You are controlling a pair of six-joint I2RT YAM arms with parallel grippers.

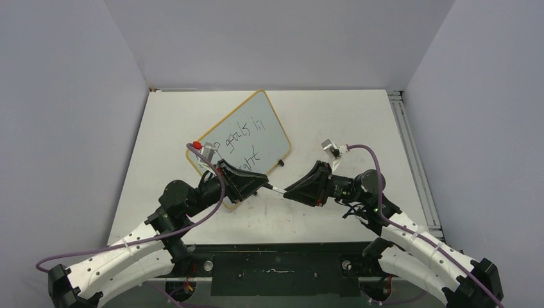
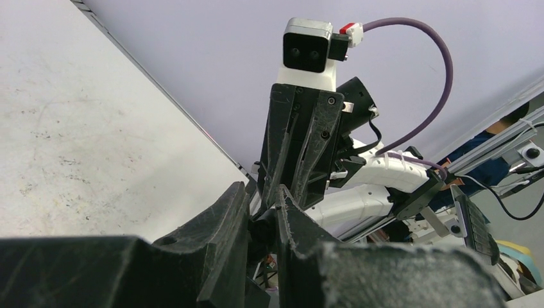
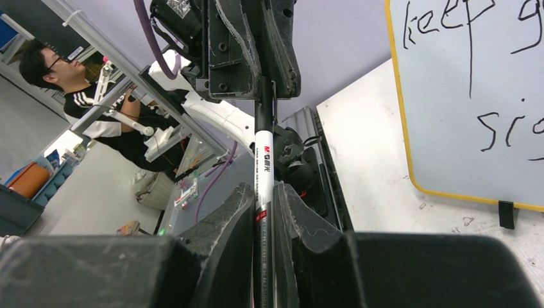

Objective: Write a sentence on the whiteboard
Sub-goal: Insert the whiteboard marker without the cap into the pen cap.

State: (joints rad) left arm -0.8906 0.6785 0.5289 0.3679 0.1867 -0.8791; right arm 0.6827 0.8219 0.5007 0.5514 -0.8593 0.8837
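Top view: you've got the left gripper (image 1: 263,184) and right gripper (image 1: 287,191) nose to nose over the table (image 1: 346,128), w/ the marker (image 1: 276,189) bridging the gap btwn them. Each pair of fingers is closed on one end of it. The whiteboard (image 1: 256,122) lies skewed on the table. Its near corner sits under the left fingers and the rest runs out beyond them, apart from the right fingers. The sentence (image 1: 247,142) shows in part: "goals in" on the 1st line and a bit of the 2nd. The left arm hides the rest.

Left wrist view: your left gripper's fingers (image 2: 224,231) stand almost together, only a narrow slot btwn them, w/ a dark bit of the marker (image 2: 260,230) wedged in it. Straight ahead of the tips the right gripper (image 2: 277,183) points back at you, nearly tip to tip, w/ its wrist camera (image 2: 308,51) and purple cable (image 2: 442,64) above. Scuffed table (image 2: 77,128) lies left of the fingers.

Right wrist view: the right gripper (image 3: 264,192) pinches the marker (image 3: 263,160) on its white barrel, label facing the cam. The marker runs straight out from the tips into the left gripper (image 3: 262,77), which clamps its black end. The whiteboard (image 3: 449,147) lies right of the fingers, yellow rim and one black foot (image 3: 507,213) showing. You can read "keep" of the sentence (image 3: 442,19) and the start of "sig" below it. Far left of the fingers, past the table edge, is a person (image 3: 45,64) w/ glasses.
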